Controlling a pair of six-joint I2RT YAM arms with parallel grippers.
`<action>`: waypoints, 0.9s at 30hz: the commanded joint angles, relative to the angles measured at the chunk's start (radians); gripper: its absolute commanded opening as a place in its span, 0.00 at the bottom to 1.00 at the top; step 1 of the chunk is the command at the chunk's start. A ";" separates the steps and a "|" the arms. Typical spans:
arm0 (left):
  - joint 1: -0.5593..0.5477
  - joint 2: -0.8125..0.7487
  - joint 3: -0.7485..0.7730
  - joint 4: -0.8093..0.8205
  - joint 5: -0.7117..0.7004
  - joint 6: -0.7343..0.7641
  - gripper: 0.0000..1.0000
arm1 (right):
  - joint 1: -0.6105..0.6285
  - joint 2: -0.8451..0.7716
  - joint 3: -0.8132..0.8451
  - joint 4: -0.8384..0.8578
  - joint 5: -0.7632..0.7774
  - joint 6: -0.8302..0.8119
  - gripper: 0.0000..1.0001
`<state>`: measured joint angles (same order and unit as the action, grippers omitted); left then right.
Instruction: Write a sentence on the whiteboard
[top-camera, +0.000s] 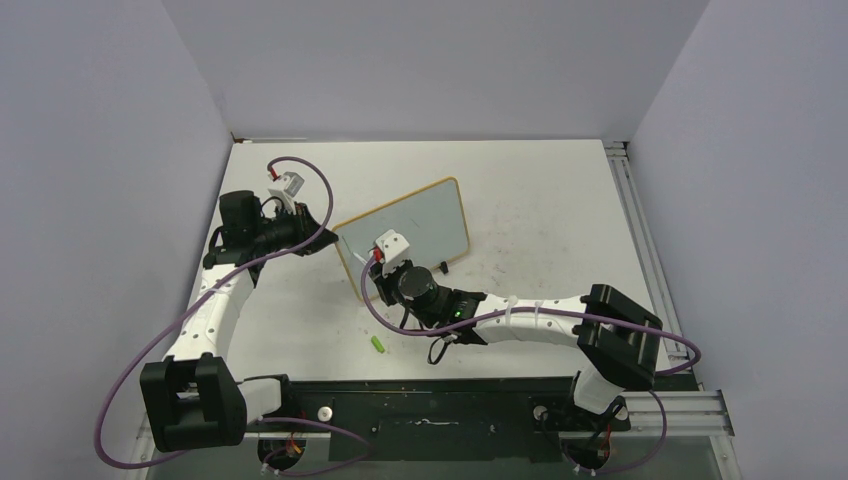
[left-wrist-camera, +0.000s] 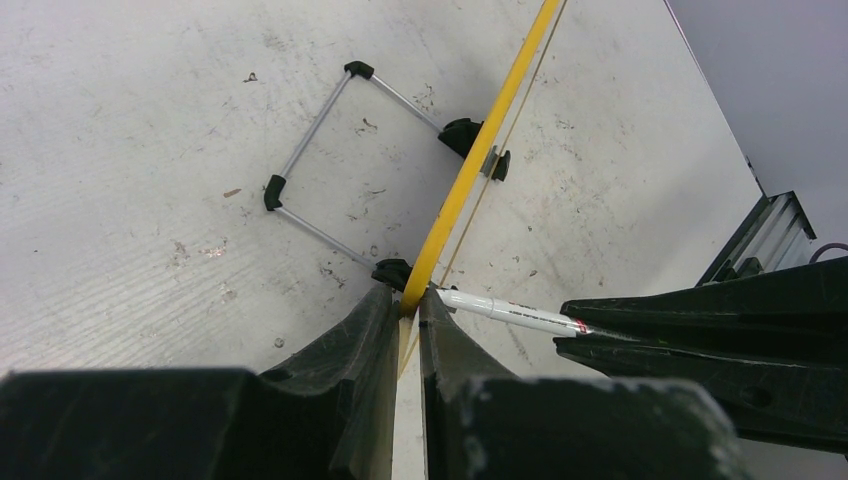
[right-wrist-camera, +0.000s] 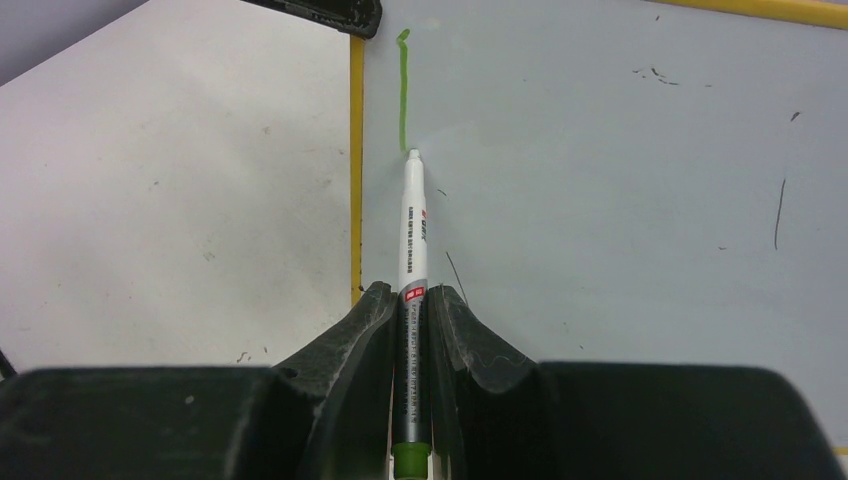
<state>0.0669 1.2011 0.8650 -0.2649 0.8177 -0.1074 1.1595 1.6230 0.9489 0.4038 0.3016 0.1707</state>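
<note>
From above, the whiteboard (top-camera: 410, 228) stands tilted on the table (top-camera: 560, 200) between my left jaws and right jaws. A green cap (top-camera: 379, 344) lies nearer me than the right ones.

Only my left wrist shows the wire stand (left-wrist-camera: 318, 128), beyond my left jaws, which are clamped on the yellow frame (left-wrist-camera: 480, 150).

My right wrist shows the green stroke (right-wrist-camera: 403, 90), ahead of my right jaws. They are clamped on the marker (right-wrist-camera: 412, 225), whose tip is at the stroke's end.

Top camera looks down from above and behind, the whole table (top-camera: 560, 200) in frame. Left wrist view sits tight, sighting edge-on along the whiteboard (left-wrist-camera: 480, 150). Right wrist view faces its surface, close. All three share the board, and both wrist views share the marker (left-wrist-camera: 510, 313).
</note>
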 joint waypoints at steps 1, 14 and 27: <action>-0.010 -0.019 0.020 0.020 0.024 0.000 0.00 | -0.006 -0.047 0.034 0.056 0.068 -0.017 0.05; -0.010 -0.020 0.020 0.019 0.024 0.001 0.00 | -0.016 -0.029 0.092 0.087 0.082 -0.062 0.05; -0.010 -0.020 0.022 0.017 0.024 0.002 0.00 | -0.020 -0.012 0.096 0.082 0.075 -0.066 0.05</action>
<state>0.0669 1.2007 0.8650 -0.2653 0.8185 -0.1062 1.1458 1.6230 1.0203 0.4412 0.3538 0.1085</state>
